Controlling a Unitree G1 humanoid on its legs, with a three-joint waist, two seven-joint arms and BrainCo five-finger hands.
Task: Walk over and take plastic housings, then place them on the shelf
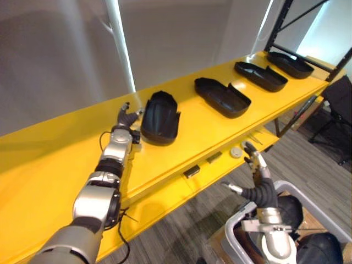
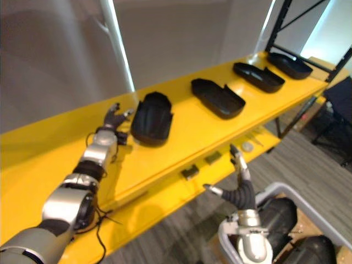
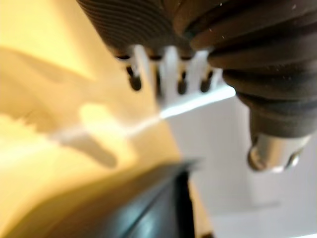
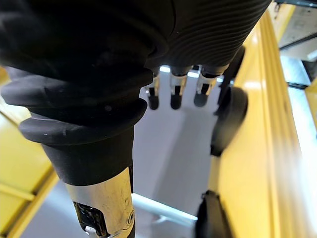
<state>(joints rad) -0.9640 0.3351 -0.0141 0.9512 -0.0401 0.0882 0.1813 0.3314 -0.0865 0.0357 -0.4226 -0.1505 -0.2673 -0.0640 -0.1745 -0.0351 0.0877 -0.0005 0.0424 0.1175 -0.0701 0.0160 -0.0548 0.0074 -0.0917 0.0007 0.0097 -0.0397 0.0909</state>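
Several black plastic housings lie in a row on the upper yellow shelf (image 1: 181, 126). The nearest housing (image 1: 160, 116) rests hollow side up, and my left hand (image 1: 127, 118) hovers open just to its left, fingers spread and apart from it. Further along sit a second housing (image 1: 222, 96), a third housing (image 1: 260, 75) and a fourth housing (image 1: 290, 64). My right hand (image 1: 254, 157) stands open and empty below the shelf's front edge, above a grey bin (image 1: 231, 236) that holds more black housings (image 1: 319, 245).
A lower yellow shelf (image 1: 220, 159) carries small dark blocks (image 1: 191, 171) and a round white disc (image 1: 236, 152). A black shelf upright (image 1: 278, 25) rises at the far right end. Grey floor lies below, with a dark chair (image 1: 338, 110) at the right.
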